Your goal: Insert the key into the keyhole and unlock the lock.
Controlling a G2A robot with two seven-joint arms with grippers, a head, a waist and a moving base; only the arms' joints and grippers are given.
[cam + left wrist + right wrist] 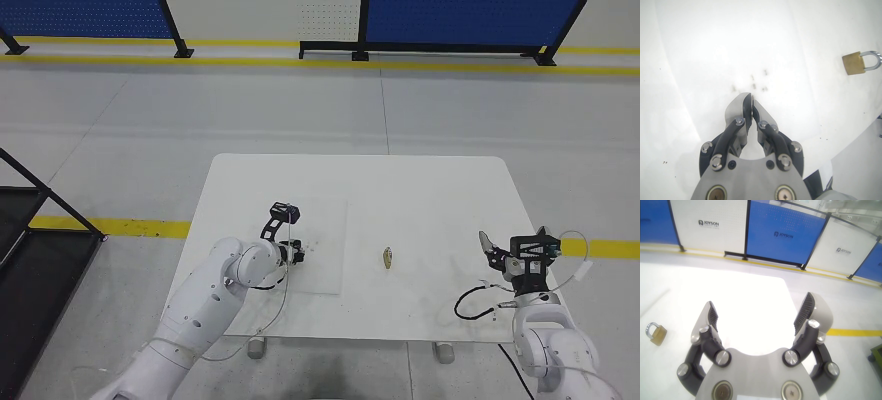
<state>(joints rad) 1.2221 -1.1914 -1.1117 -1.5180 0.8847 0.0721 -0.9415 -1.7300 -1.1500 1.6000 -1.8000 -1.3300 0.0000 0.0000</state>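
Note:
A brass padlock (386, 258) with a silver shackle stands upright near the middle of the white table (430, 190); it also appears in the left wrist view as the padlock (854, 63) and in the right wrist view as the padlock (657, 334). My left gripper (297, 250) hangs low over the table to the left of the padlock, well apart from it. Its pads (747, 108) are pressed together on a thin metal sliver, the key (752, 103), most of which is hidden. My right gripper (761, 311) stands open and holds nothing near the table's right front edge (515, 245).
A thin white sheet (325, 275) covers the table's left half, with a few small dark marks (759, 81) just ahead of the left fingertips. Blue and white partition panels (783, 234) stand on the floor beyond the table. A dark rack (30, 250) stands at the left.

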